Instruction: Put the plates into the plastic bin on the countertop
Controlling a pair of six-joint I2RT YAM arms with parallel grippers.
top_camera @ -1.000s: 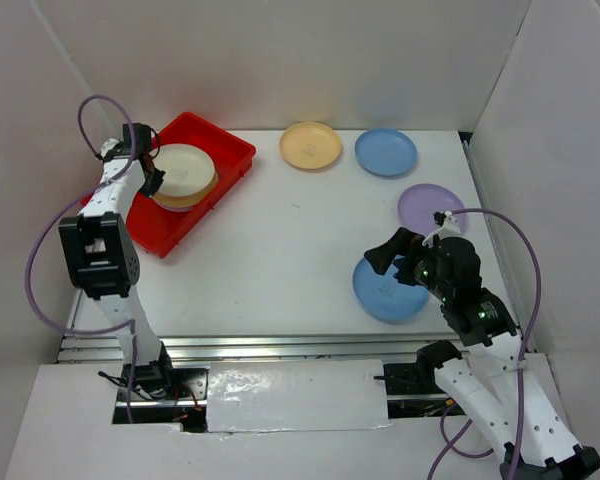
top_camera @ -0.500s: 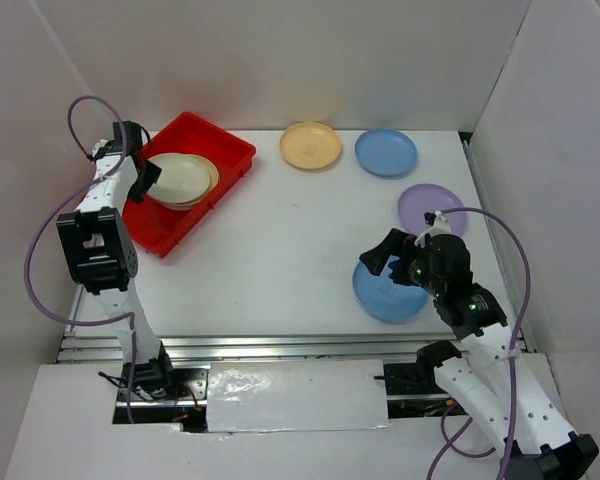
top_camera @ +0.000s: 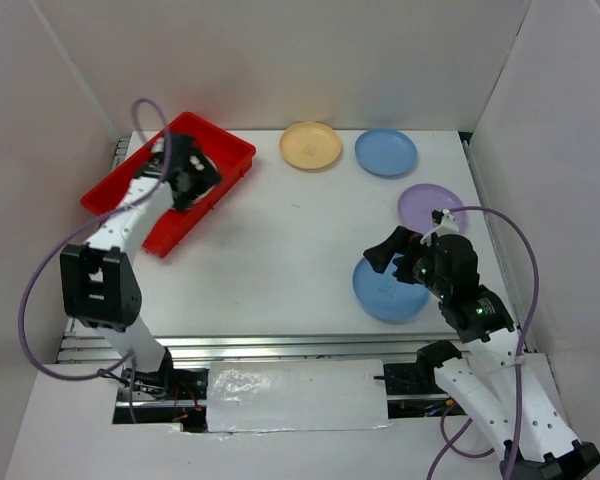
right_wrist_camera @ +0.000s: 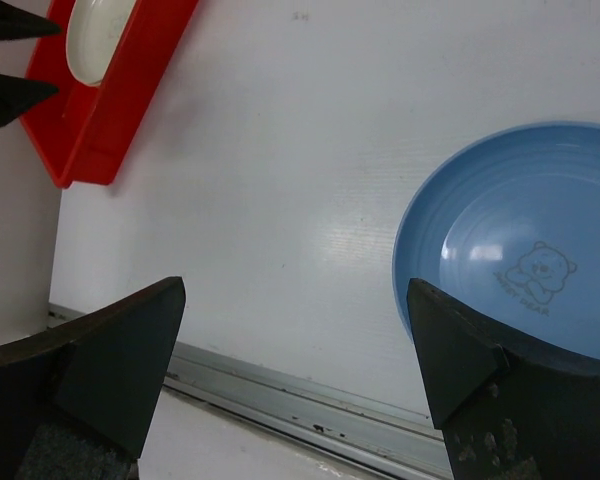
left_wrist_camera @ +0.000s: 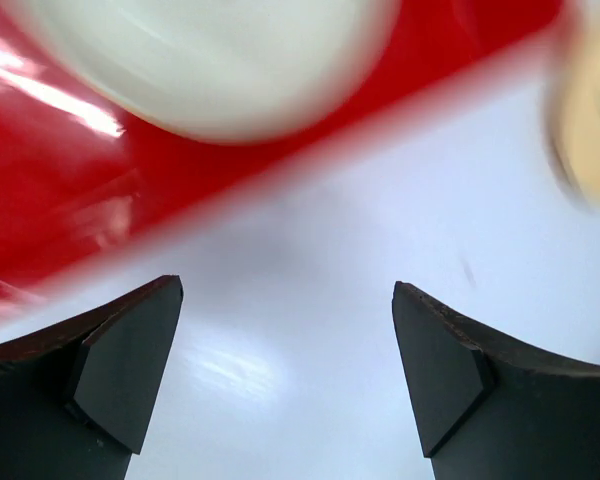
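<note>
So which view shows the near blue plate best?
Right wrist: the near blue plate is close, its bear mark clear. Top view shows it small, partly under the right gripper. Left wrist misses it.

- Cream round plastic plate (left_wrist_camera: 200, 60): left wrist view, blurred, cut off by the top edge.
- Bright red rectangular plastic bin (left_wrist_camera: 50, 200): same view, smeared, rim line unclear.
- Yellow round plastic plate (left_wrist_camera: 592, 120): blurred, cut off at the right edge.
- Plates in the bin, top view: mostly hidden under the left hand (top_camera: 188, 178); their number cannot be told.
- Blue round plastic plate (top_camera: 380, 295): partly hidden under the right hand (top_camera: 392, 258); cut off at the right edge of the right wrist view.
</note>
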